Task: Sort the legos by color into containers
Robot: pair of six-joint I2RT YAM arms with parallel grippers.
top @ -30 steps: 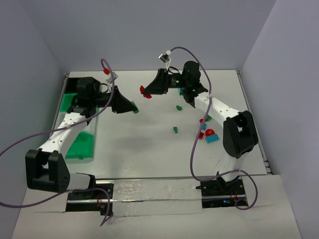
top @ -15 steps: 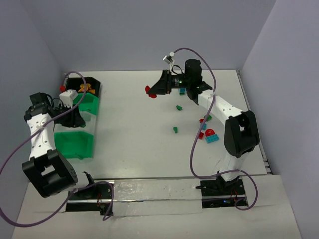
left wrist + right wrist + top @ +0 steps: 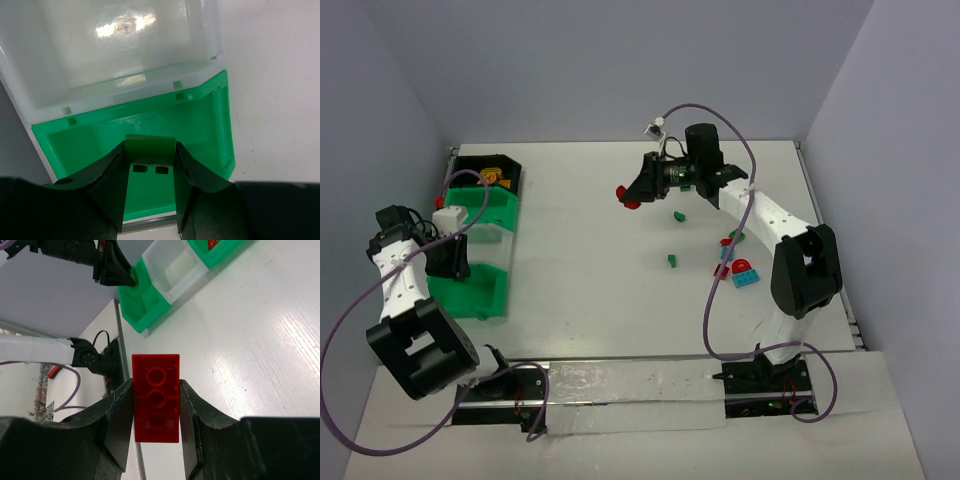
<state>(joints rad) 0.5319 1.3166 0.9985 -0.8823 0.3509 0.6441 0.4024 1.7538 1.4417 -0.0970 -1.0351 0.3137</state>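
A green brick (image 3: pixel 150 146) is clamped in the left gripper (image 3: pixel 149 159) above the green bin (image 3: pixel 225 130) at nine o'clock. It should be released squarely inside, clear of the rim. A red brick (image 3: pixel 155 405) is pinched in the right gripper (image 3: pixel 156 386) — toward twelve.

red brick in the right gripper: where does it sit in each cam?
Top external: red brick at the right gripper tip, back of centre.
Left wrist: not in view.
Right wrist: picture centre, clamped between the fingers.
Shared landmark: the end green bin, visible in all three.
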